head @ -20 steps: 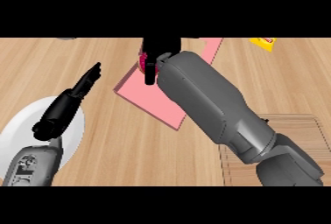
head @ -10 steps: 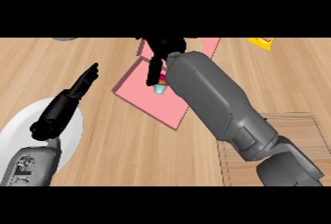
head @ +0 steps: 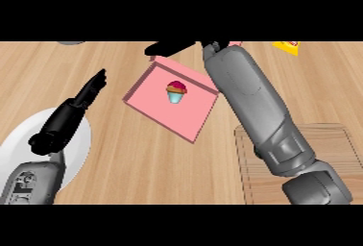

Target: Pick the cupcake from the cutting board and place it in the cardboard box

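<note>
Picking up the cupcake (head: 176, 92) called for a grasp on its blue cup from the side, keeping the topping clear. It lay in the pink box (head: 170, 113) near the tabletop's (head: 156, 168) far edge, its red top toward that edge, cup toward the near edge, long axis running far to near. The right hand (head: 170, 47) hung beyond it, holding nothing; whether its fingers were spread could not be told. The left hand (head: 74, 108) rested open near the left edge. The cutting board lay at the near right corner.

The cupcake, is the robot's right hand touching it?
Apart. The head view shows bare pink box between the cupcake and the right hand.
</note>
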Motion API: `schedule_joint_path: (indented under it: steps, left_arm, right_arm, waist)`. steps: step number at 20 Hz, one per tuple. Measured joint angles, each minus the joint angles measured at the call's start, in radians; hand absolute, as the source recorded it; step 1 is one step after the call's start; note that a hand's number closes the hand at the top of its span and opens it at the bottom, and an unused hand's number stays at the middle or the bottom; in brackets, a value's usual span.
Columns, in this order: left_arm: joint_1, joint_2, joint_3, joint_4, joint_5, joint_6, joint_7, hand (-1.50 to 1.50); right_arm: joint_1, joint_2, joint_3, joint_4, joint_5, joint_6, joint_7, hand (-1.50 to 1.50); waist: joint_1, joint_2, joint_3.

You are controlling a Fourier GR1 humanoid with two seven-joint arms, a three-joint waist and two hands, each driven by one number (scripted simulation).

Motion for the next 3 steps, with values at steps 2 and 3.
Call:
schedule_joint_path:
  steps: [2, 3]
  left_arm:
    - [0.008, 0.000, -0.002, 0.000, -0.003, -0.001, -0.004, 0.00]
    - [0.002, 0.001, 0.001, 0.001, -0.003, -0.001, -0.001, 0.00]
  right_arm:
    - [0.018, -0.001, -0.045, 0.013, -0.035, -0.030, -0.045, -1.50]
    - [0.029, -0.001, -0.064, 0.019, -0.047, -0.044, -0.071, -1.50]
  waist:
    - [-0.001, 0.000, -0.001]
    - [-0.003, -0.001, -0.001]
